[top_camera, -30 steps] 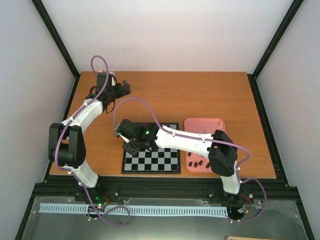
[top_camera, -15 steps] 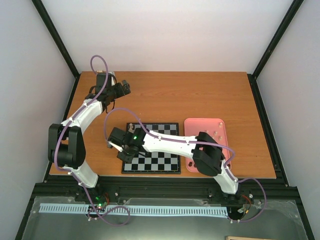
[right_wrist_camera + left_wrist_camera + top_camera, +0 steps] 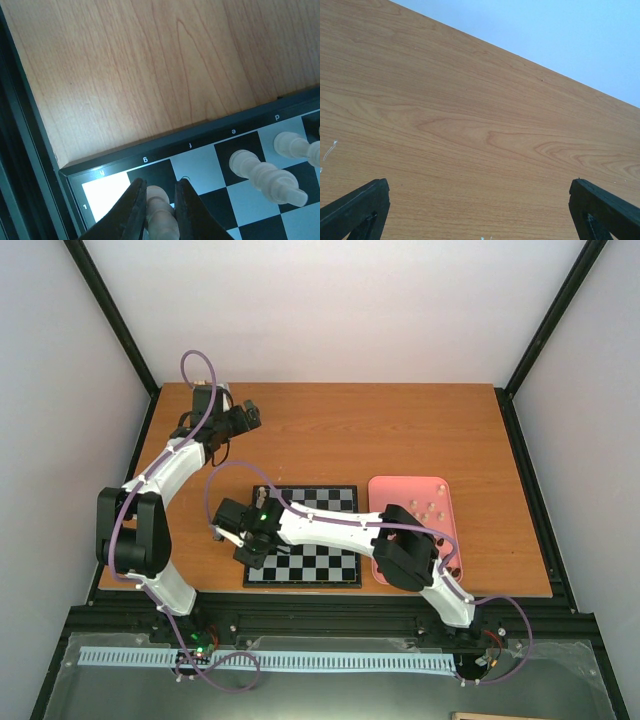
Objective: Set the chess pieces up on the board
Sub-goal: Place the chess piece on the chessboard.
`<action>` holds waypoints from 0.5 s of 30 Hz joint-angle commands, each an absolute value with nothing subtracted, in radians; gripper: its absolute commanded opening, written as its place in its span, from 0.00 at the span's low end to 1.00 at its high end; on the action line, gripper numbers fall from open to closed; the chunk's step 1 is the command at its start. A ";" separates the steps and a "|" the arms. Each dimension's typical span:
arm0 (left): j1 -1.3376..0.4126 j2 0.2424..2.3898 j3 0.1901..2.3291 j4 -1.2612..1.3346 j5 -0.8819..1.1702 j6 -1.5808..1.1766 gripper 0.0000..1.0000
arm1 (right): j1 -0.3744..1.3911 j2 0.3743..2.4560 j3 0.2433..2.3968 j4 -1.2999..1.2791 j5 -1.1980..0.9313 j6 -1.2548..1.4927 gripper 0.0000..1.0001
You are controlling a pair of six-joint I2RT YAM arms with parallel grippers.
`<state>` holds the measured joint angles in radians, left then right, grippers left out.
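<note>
Brown wood covers the table [image 3: 400, 430], and white walls stand around it. Since a second ago the right arm [image 3: 330, 525] has swung to the left. The right hand [image 3: 232, 536] now sits at the left edge of the board [image 3: 325, 565] and not farther in. Its bend has slid left too, so more of the pink tray [image 3: 405, 490] shows, with small pale pieces [image 3: 430, 508] at its far end. The left arm [image 3: 165, 472] has not moved. The board lies on the near middle of the table, just left of the tray. From above, the right hand hides what it holds. Close up, its fingers [image 3: 137, 200] are pinched on a cream piece [image 3: 161, 210] over a dark square near the board's corner. The bottom of that piece is in view, but I cannot tell if it touches the board. Two more cream pieces [image 3: 260, 172] stand upright on squares nearby. The right arm reaches low across the board. The left arm is bent up at the far left corner, and the left hand [image 3: 480, 207] is spread wide over bare wood, holding nothing.
</note>
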<state>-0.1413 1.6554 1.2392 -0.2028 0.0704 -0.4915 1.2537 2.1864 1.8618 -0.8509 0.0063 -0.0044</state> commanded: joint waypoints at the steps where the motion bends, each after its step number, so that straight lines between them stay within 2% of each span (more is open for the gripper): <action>1: -0.138 1.638 1.253 -0.200 0.061 -0.471 1.00 | 1.264 2.195 1.881 -0.864 0.020 -0.012 0.15; 15: -0.138 1.641 1.250 -0.196 0.060 -0.471 1.00 | 1.265 2.209 1.874 -0.845 0.057 -0.006 0.16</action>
<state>-0.1413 1.6554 1.2392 -0.2028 0.0704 -0.4915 1.2537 2.1952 1.8618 -0.8551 0.0345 -0.0036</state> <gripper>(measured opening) 0.997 0.162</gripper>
